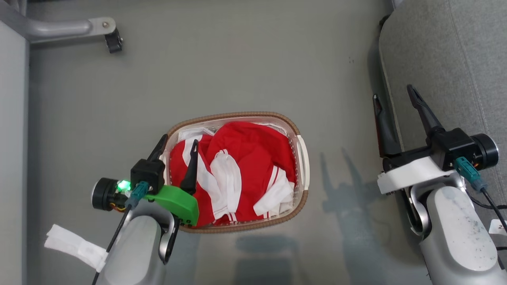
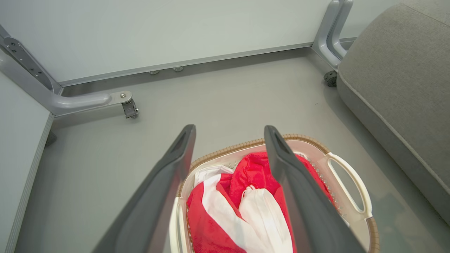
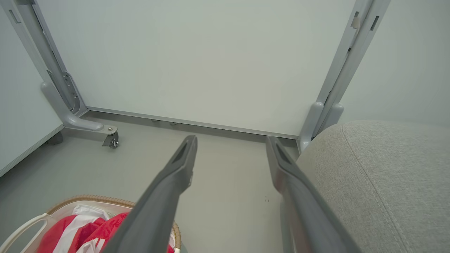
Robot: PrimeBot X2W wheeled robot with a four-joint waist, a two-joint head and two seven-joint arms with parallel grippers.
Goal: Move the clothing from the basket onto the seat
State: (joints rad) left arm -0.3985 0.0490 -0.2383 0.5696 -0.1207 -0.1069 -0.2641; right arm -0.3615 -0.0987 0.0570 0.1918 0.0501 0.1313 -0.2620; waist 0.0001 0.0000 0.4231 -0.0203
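Over the left rim of the basket (image 1: 237, 115), the left gripper (image 1: 179, 139) hangs spread and empty, one finger along the rim, the other above the clothing (image 1: 253, 158). The red, white-striped clothing lies heaped inside the basket. The basket stands on the grey floor (image 1: 237, 59), well apart from the seat (image 1: 455, 59) at the right. The right gripper (image 1: 393, 92) is spread and empty too, straddling the seat's edge: one finger over the cushion, the other beside it.

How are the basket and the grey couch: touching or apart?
Apart. The head view shows bare floor between the basket and the couch.
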